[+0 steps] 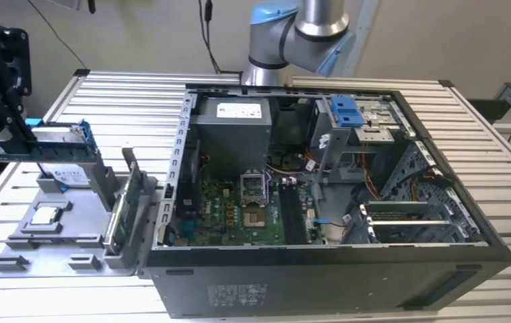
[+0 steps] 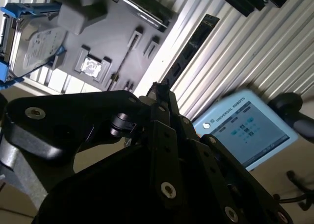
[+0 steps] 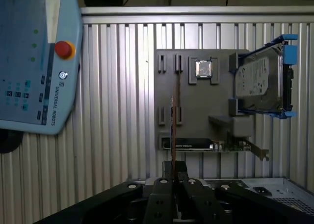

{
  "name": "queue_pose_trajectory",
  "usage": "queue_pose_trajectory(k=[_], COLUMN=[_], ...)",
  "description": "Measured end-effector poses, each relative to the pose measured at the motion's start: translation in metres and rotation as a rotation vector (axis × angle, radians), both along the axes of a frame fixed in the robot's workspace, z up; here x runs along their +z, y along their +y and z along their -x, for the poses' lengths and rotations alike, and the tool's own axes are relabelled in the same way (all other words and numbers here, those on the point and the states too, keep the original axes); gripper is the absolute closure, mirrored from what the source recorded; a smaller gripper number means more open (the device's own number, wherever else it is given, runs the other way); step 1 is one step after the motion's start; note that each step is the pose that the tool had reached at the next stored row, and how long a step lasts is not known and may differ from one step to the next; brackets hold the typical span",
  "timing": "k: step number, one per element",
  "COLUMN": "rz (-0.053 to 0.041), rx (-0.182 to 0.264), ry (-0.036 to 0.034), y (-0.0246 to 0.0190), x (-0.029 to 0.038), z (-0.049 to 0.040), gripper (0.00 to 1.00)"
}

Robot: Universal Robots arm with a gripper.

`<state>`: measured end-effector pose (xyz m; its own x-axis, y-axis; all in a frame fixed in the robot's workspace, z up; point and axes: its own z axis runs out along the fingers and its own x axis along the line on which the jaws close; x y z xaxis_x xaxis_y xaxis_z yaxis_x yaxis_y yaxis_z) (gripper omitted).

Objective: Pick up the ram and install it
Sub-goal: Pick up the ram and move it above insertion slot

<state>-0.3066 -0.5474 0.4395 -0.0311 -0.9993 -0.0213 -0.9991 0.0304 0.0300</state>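
- The pendant [image 3: 34, 62] lies well off to one side of my claw.
- My claw [image 3: 174, 166] is pinched narrow on the ram [image 3: 172, 131], which juts straight out past my fingertips, apart from the gray tray [image 3: 196, 101] beyond them.
- Gripped near its middle only, the ram could, I judge, pivot or slip and meet its slot crooked.

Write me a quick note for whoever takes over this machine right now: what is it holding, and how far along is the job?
End effector: shut on the ram, which sticks out ahead of it and appears edge-on in the first wrist view.
Where: over the grey parts tray, outside the open computer case.
Done: the ram is picked up.
Left: it is not yet on the motherboard inside the case.
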Motion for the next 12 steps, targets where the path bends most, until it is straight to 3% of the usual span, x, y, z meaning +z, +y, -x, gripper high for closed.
queue_pose_trajectory(k=[12], rz=[0.0001], rx=[0.000], ry=[0.0061], y=[0.0000], x=[0.0000], z=[-0.0272], gripper=[0.86])
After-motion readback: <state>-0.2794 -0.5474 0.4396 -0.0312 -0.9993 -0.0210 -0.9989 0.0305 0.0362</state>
